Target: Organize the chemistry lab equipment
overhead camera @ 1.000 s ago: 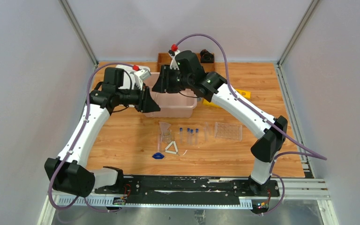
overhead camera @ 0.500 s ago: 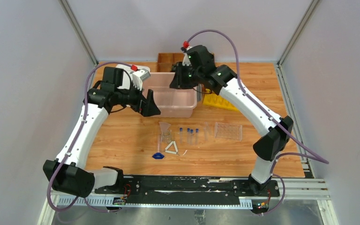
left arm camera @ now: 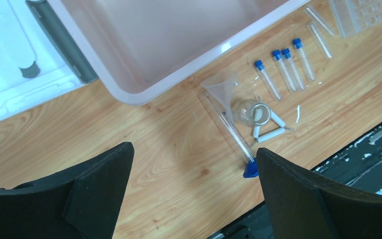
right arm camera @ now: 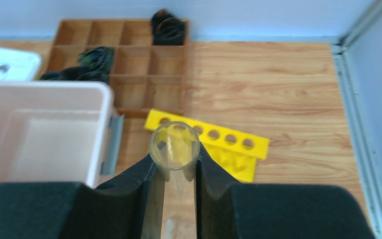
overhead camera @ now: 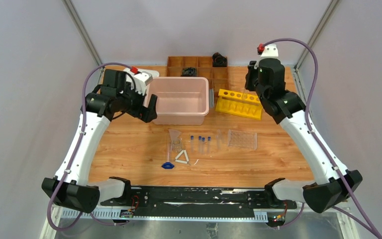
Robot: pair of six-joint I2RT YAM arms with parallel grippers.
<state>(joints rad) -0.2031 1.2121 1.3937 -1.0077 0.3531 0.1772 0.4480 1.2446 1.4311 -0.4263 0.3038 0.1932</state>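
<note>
Lab equipment: nearly all of it lies loose on the worktop (overhead camera: 124, 144), in a cluster at front centre between the arms. There you have four capped tubes (overhead camera: 201, 142), the funnel (overhead camera: 174, 135), the triangle (overhead camera: 181, 157), the blue piece (overhead camera: 167, 165), and the clear rack (overhead camera: 242, 139) just to their right.

Right fingers (right arm camera: 160, 174) are clamped on one clear tube (right arm camera: 174, 145), which is seen mouth-on and held above the yellow rack (right arm camera: 206, 137). No tube can be seen standing in that rack. The pink bin (overhead camera: 181, 119) shows nothing inside in the parts in view. Left fingers (overhead camera: 149, 108) are spread wide with nothing between them, hovering at the bin's left front corner.

Judgement: early stage. One tube is in transit and everything else is left to sort.

Room:
- The bin, yellow rack and wooden tray (overhead camera: 176, 61) crowd the back edge, so approach that strip from above.
- The right wrist sits close to the back right frame post, with little margin there.
- There is bare wood right of the yellow rack and left of the cluster.
- The blue piece lies near the front edge, with the black rail just beyond, so watch your descent there.
</note>
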